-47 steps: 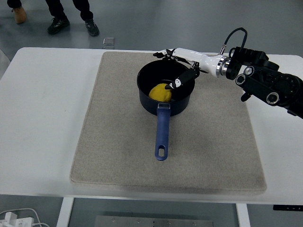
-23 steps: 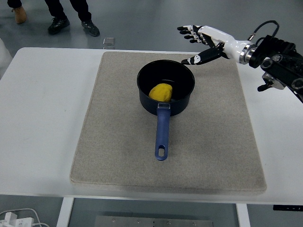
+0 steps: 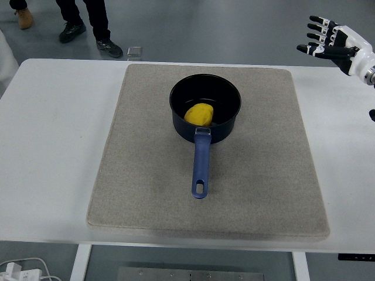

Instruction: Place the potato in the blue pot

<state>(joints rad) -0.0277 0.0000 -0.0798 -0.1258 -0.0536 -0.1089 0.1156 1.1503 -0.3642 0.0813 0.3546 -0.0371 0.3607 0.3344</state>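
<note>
1. The potato (image 3: 198, 113) is yellow and it lies inside the blue pot (image 3: 205, 109), on the bottom, a little toward the near left side
2. The pot stands upright on a grey mat (image 3: 146, 175), in the far half of the mat and close to its middle line
3. The handle of the pot (image 3: 200, 165) is blue and it points toward the near edge of the bench (image 3: 47, 146); there is a hole at its end
4. The mat lies flat on the white bench and covers most of the middle part
5. The right robot hand (image 3: 329, 42) is at the top right corner of the view, high and well apart from the pot; its fingers (image 3: 317, 36) are spread and it holds nothing
6. The left robot hand does not show in the view
7. Behind the bench, at the top left, the legs and shoes of a person (image 3: 88, 23) stand on the grey floor
8. A small grey square thing (image 3: 134, 52) lies on the floor just behind the far edge of the bench
9. At the bottom left corner, below the bench, some white cables (image 3: 23, 270) are seen
</note>
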